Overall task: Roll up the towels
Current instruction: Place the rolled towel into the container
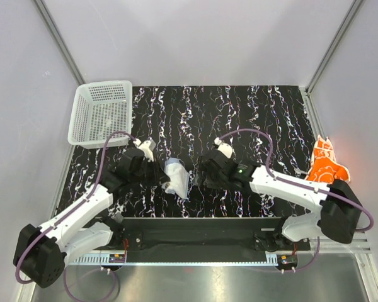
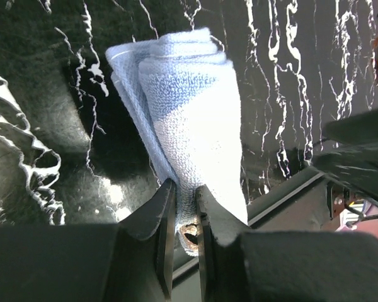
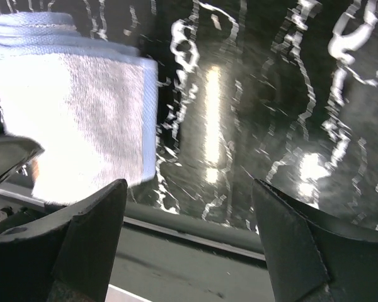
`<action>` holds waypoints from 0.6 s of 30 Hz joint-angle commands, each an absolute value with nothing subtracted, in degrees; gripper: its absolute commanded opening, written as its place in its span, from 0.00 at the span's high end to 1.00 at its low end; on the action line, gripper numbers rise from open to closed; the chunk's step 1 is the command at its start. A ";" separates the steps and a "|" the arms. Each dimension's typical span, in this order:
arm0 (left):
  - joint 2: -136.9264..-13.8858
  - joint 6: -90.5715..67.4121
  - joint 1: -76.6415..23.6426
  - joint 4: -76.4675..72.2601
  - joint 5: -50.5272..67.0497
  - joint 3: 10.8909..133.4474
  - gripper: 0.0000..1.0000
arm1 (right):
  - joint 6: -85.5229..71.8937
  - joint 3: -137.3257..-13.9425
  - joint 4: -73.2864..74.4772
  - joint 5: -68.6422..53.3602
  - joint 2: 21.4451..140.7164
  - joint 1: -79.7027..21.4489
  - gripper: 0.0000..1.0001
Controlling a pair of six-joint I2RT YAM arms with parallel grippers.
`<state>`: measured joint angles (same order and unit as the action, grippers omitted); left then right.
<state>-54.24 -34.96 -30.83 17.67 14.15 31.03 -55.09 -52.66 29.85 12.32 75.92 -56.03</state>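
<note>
The left gripper [image 2: 184, 189] pinched one end of the rolled-up light blue cloth towel [image 2: 189, 107] by the black marbled table's [image 1: 239, 113] near edge, apparently to lift the roll, while the right gripper [image 3: 189, 189] stood spread beside it and the orange flower-print towel [image 1: 327, 165] lay bunched at the right edge.

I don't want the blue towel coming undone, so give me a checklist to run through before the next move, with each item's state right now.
1. Left gripper pinching the blue towel at its near end: ok.
2. Right gripper open and empty, beside that towel: ok.
3. Blue towel rolled evenly along its length: cannot tell; the far end shows loose layers.
4. Orange floral towel rolled: not ok; it sits unrolled off the mat, at the right.
5. White basket apart from both grippers: ok.
</note>
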 commanded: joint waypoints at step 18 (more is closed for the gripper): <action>-75.64 -22.41 6.75 38.13 7.39 78.82 1.00 | -57.83 -46.33 31.99 11.78 62.50 -55.72 0.15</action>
